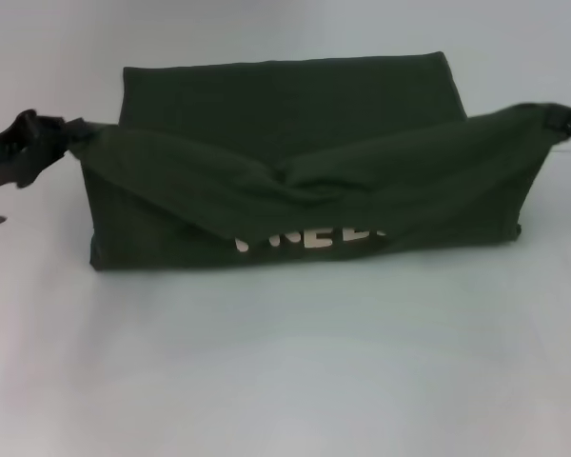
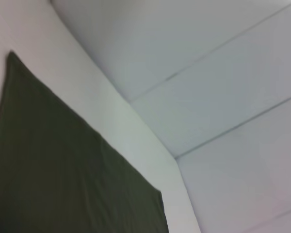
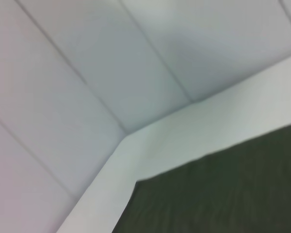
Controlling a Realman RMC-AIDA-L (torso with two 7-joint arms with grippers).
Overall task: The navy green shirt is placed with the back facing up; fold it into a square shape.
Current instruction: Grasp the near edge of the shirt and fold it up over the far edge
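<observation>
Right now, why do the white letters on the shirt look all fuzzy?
Head view: the navy green shirt is soft and out of focus, and a lifted fold hides the tops of the white letters. Both wrist views: blurry fabric and pale surfaces, no letters.

Dark olive-green shirt (image 1: 285,124) with white lettering (image 1: 309,238), pale grey table (image 1: 285,371).

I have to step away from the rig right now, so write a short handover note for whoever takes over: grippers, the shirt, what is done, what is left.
Left gripper: shut on the shirt's left corner, lifted off the table.
Right gripper: shut on the shirt's right corner, also lifted.
Shirt: sides already folded into a wide band on the table; the held edge hangs sagging between the grippers, and some white lettering shows underneath.
Done: side folds, corners gripped and raised.
Left: carry the held edge across, lay it flat, release, check for a square.
</observation>
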